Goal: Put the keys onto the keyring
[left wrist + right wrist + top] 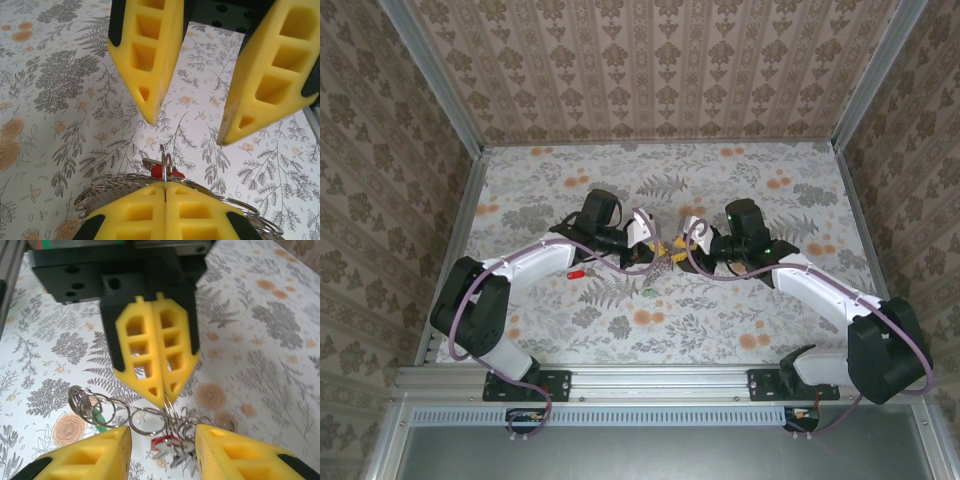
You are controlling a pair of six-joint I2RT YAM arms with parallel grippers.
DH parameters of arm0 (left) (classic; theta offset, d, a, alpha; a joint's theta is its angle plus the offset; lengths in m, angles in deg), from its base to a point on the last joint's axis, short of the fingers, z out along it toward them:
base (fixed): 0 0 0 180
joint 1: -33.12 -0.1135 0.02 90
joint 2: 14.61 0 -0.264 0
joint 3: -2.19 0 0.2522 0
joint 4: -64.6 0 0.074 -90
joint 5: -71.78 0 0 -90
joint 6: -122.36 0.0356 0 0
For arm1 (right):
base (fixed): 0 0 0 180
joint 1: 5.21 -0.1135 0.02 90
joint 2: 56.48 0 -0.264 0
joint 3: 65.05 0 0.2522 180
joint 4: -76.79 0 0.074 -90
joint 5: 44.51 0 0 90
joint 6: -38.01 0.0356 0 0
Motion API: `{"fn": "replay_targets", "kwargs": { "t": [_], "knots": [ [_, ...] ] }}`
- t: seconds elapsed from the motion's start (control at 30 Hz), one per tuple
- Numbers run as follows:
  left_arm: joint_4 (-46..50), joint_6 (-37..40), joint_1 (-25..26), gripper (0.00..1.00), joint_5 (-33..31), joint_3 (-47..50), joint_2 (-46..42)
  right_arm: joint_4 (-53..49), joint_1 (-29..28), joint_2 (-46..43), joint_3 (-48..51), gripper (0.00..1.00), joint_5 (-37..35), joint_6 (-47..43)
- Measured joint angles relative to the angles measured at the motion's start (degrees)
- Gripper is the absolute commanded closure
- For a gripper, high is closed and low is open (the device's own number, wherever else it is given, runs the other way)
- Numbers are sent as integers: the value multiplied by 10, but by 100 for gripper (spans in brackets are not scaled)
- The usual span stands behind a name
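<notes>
1. Jaws of the left gripper (162, 397) are fully closed; we see them pinching the thin grey wire-loop keyring (135, 415).
2. Right gripper (189, 131) jaws stand apart, holding nothing.
3. We find one small red-headed metal key (164, 444) touching the keyring, by the left fingertips.

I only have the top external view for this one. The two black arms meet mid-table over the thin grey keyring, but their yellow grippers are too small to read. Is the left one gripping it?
Observer: Yes. The left gripper is shut, pinching one loop of the thin grey wire keyring.
Operator: And the right?
Observer: The right gripper faces it with its jaws well apart.
Operator: Any key there?
Observer: A small red-headed metal key sits right by the pinched loop; I cannot tell whether it is threaded.
</notes>
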Motion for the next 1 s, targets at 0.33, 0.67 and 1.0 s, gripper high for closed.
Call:
{"fn": "replay_targets", "kwargs": {
  "t": [0.33, 0.67, 1.0],
  "knots": [
    [0, 0, 0, 100, 12, 0, 0, 11, 7, 42, -22, 70, 11, -46],
    [-4, -4, -2, 100, 14, 0, 0, 4, 13, 74, -37, 75, 39, -63],
    [-7, -4, -5, 91, 7, 0, 0, -12, 13, 78, -44, 99, 45, -69]
  ]
}}
